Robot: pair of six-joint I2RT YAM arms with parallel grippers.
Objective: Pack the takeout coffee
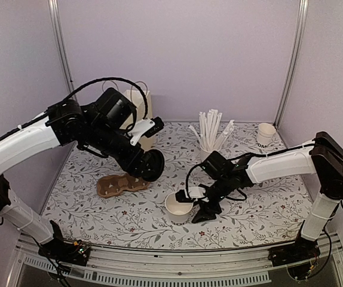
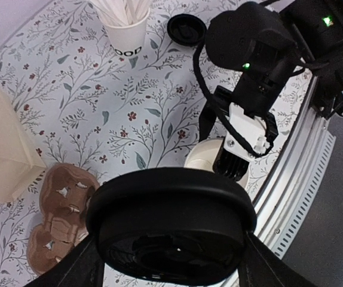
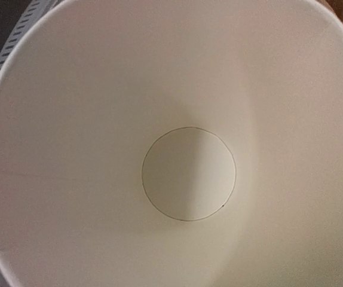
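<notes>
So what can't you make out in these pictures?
Right wrist view: the cup fills the frame, so the fingers of the right gripper are out of sight.
Left wrist view: the lid hides the table beneath it; the right gripper covers part of the cup.
Top view: the far cup's lettering is too small to read.

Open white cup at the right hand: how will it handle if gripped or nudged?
The cup looks empty in the right wrist view, so it is probably very light and apt to slide or tip when nudged. It is open-topped paper, so the rim likely flexes under a squeeze. It tapers to a narrow base, which may make it tippy.
</notes>
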